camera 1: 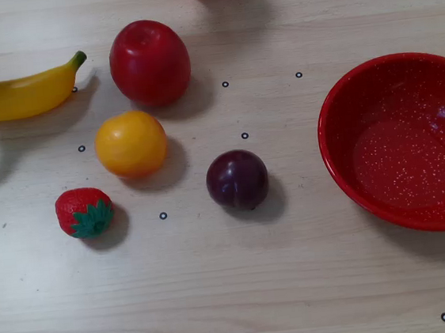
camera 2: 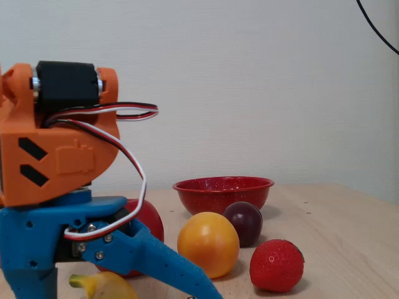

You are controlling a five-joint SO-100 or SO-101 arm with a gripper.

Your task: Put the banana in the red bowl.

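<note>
The banana (camera 1: 20, 92) lies on the table (camera 1: 244, 291) at the overhead view's upper left, well apart from the red bowl (camera 1: 407, 143) at right; the blue gripper (camera 2: 118, 293) straddles it, fingers spread wide, nothing held

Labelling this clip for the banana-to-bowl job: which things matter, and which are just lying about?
Job: banana, red bowl, gripper open, straddling the banana.
Lying about: red apple, orange fruit, plum, strawberry.

Yellow banana (camera 1: 20, 92) lies flat far left; speckled red bowl (camera 1: 342, 166) sits empty right.
</note>
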